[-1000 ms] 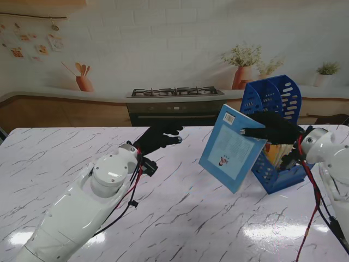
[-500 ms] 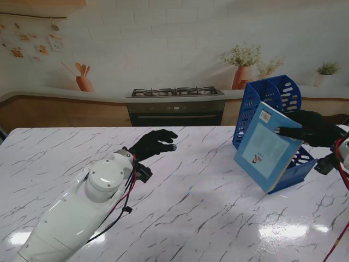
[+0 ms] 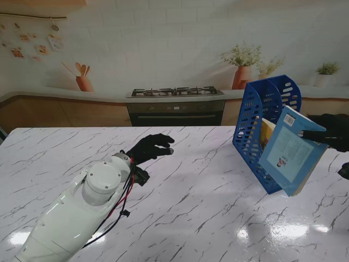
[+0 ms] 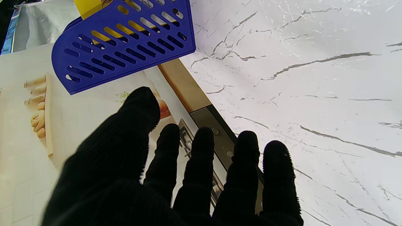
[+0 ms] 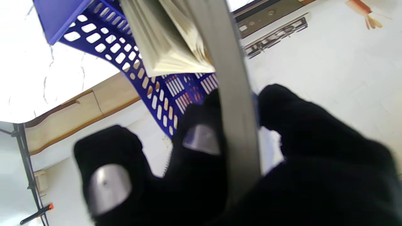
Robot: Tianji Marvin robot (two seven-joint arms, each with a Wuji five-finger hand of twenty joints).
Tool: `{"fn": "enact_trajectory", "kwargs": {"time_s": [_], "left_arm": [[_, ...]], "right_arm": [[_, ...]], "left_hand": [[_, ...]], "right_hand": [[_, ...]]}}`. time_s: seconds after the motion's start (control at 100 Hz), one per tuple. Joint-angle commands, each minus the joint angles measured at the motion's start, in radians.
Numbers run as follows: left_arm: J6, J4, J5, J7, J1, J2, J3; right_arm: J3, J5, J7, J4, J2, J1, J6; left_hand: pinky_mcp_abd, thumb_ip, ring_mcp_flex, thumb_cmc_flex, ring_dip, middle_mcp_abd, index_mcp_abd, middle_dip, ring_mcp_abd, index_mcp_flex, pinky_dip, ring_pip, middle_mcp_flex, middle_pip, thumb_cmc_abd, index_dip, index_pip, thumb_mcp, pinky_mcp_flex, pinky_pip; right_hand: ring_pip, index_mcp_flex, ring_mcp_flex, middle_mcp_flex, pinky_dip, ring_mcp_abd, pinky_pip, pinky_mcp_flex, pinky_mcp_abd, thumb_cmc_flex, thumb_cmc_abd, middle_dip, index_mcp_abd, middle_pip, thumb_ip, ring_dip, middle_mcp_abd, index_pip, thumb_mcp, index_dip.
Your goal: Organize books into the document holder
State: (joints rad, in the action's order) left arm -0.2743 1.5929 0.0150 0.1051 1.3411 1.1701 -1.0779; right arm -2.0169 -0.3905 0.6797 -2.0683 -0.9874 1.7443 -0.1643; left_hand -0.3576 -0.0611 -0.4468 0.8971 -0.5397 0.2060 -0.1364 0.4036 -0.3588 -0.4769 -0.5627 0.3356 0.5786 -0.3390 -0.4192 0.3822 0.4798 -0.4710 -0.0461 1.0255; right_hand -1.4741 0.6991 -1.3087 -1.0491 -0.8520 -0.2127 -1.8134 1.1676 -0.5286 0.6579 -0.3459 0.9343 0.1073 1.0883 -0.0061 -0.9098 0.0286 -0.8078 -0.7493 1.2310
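because the blue document holder [image 3: 265, 131] opens toward its right side, the right robot hand [image 3: 334, 132] pinches the light-blue book [image 3: 292, 156] by its upper edge, tilted, just outside the mouth, probably to slide it in beside a yellow-covered book [image 3: 266, 132] already inside. the left robot hand [image 3: 151, 147] hovers over the counter [image 3: 191, 207], fingers spread, holding nothing, well clear.

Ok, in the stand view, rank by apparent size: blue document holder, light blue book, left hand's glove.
1. Blue document holder
2. Light blue book, close behind, though it sits nearer the camera, so that gap is unsure
3. Left hand, clearly smallest
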Motion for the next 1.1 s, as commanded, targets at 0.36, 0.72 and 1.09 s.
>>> {"fn": "enact_trajectory", "kwargs": {"time_s": [0.36,0.72,1.09], "left_arm": [[0.014,-0.006,-0.006,0.013,0.006,0.001,0.005],[0.006,0.0,-0.001,0.009,0.015,0.001,0.0],[0.003,0.003,-0.001,0.011,0.025,-0.001,-0.009]], "right_arm": [[-0.002,-0.091,-0.075,0.014,-0.013,-0.024,-0.001],[0.129,-0.138,-0.229,0.135,-0.042,-0.135,0.02],[0.24,-0.184,-0.388,0.243,-0.07,-0.199,0.072]], "left_hand": [[0.024,0.029,-0.015,0.002,-0.012,-0.019,0.014,0.009,0.014,-0.016,-0.021,0.028,0.012,-0.011,0.023,0.017,0.019,0.016,0.014,0.007],[0.024,0.029,-0.013,0.002,-0.011,-0.02,0.012,0.008,0.015,-0.017,-0.022,0.027,0.009,-0.011,0.026,0.017,0.019,0.017,0.014,0.005],[0.027,0.029,-0.014,0.002,-0.011,-0.022,0.014,0.008,0.017,-0.016,-0.021,0.027,0.009,-0.011,0.027,0.017,0.019,0.019,0.015,0.003]], "right_hand": [[-0.067,0.057,-0.022,-0.013,-0.029,-0.153,-0.281,0.057,0.573,0.132,0.181,0.035,-0.404,0.07,0.135,-0.019,0.08,-0.212,-0.115,0.073],[-0.068,0.053,-0.022,-0.009,-0.031,-0.15,-0.281,0.057,0.564,0.135,0.188,0.04,-0.414,0.067,0.126,-0.019,0.088,-0.213,-0.103,0.079],[-0.067,0.049,-0.022,-0.009,-0.018,-0.15,-0.281,0.054,0.551,0.137,0.195,0.043,-0.429,0.063,0.123,-0.018,0.1,-0.221,-0.09,0.075]]}}
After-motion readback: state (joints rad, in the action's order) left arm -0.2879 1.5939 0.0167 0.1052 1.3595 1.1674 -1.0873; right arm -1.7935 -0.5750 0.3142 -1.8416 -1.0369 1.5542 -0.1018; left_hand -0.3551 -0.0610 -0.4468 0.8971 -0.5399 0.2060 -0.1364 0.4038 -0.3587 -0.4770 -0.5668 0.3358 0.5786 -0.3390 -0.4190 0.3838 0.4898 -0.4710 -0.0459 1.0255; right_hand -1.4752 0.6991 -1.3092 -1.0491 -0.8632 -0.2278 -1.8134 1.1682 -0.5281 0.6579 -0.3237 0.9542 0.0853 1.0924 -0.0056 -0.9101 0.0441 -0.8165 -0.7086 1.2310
